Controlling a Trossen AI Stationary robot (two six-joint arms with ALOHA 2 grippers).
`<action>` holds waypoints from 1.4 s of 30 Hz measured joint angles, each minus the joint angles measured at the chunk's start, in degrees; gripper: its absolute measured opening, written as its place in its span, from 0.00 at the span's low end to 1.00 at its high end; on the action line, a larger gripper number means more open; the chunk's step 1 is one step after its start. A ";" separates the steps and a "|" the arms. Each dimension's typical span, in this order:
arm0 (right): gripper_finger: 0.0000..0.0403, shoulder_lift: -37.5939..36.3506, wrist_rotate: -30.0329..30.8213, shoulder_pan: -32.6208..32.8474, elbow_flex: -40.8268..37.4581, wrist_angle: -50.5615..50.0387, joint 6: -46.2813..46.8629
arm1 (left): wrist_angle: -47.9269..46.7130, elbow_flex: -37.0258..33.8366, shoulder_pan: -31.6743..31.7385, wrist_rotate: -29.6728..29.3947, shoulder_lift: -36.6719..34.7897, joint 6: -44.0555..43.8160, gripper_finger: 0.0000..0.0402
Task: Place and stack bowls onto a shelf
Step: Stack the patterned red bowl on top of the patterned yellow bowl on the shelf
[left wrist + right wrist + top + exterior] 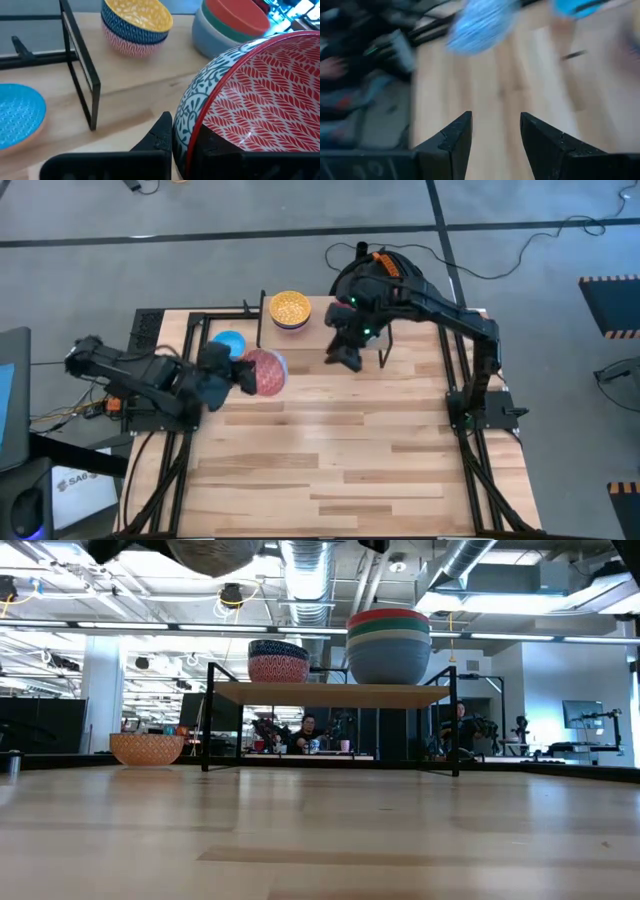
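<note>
Shelf (pixel 330 694) at table's far edge, carrying red-topped bowl stack (pixel 389 645) beside yellow-inside stack (pixel 136 25). Red patterned bowl (pixel 255 100) clenched at rim by left gripper (pixel 172 132), raised beside shelf. Right gripper (pixel 495 137) released, empty, above table.

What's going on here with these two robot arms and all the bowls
The left hand is shut on the rim of a red patterned bowl, holding it near the shelf. The shelf already carries a stack topped by a red bowl and a shorter patterned stack. A light blue bowl sits on the table beside it. The right hand hangs open and empty over the shelf area.
</note>
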 joint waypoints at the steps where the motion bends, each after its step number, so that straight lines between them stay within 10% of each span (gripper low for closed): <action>1: 0.48 0.00 -2.50 -0.52 -0.03 -1.12 -0.92 | 1.48 0.00 1.99 1.17 0.02 1.99 0.00; 19: 0.48 -9.80 -4.19 -8.09 0.09 -5.83 -11.38 | 18.72 2.94 31.48 21.50 7.12 17.57 0.00; 42: 0.48 -10.67 11.22 -10.52 -1.52 -9.25 -2.51 | 1.57 32.00 58.29 48.14 30.61 47.48 0.00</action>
